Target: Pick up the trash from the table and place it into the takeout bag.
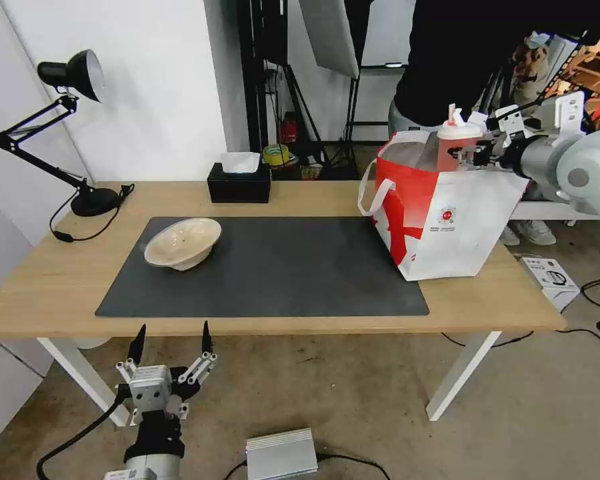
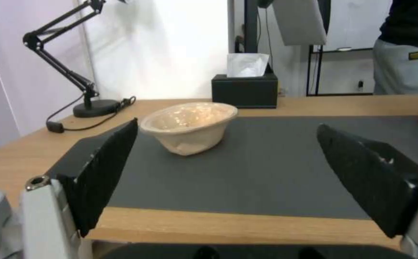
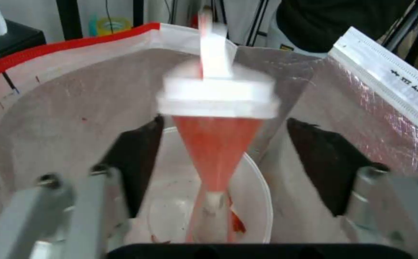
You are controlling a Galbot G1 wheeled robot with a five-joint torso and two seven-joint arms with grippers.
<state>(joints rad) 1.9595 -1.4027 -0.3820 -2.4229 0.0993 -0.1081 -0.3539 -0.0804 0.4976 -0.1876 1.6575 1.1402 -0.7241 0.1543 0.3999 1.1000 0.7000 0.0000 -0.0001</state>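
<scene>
While the right arm works over the bag, the left arm waits low at the near table edge.

Left gripper (image 1: 172, 337): below and in front of the near edge of the table (image 1: 60, 280), fingers (image 2: 104, 169) spread wide, holding nothing, tips pointing up twd the mat.

Mat (image 1: 280, 267): dark grey, across the middle of the tabletop.

Pulp bowl (image 1: 183, 243): shallow, beige, on the left part of the mat, tilted so its opening faces partly sideways; in the left wrist view it (image 2: 189, 126) sits between and beyond the two black pads, well apart from them.

Takeout bag (image 1: 447, 220): red and white, upright on the right end of the table, one corner on the mat's right edge, white loop handle hanging on its left side, mouth open, silver lining (image 3: 55, 108) visible inside.

White bowl (image 3: 180, 201): lies at the bottom of the bag, w/ reddish smears inside.

Red cup (image 1: 455, 143): white lid and straw on top, over the bag's mouth, lower part already below the rim; in the right wrist view the cup (image 3: 214, 144) looks blurred, hanging above the white bowl.

Right gripper (image 1: 475, 152): at the bag's top right, reaching in from the right; black fingers (image 3: 135, 158) stand apart on both sides of the cup w/ a clear gap to it, not clamping it.

Tissue box (image 1: 239, 181): black, at the far edge, behind the mat.

Desk lamp (image 1: 73, 133): black, far left corner of the table, cord trailing beside its base.
</scene>
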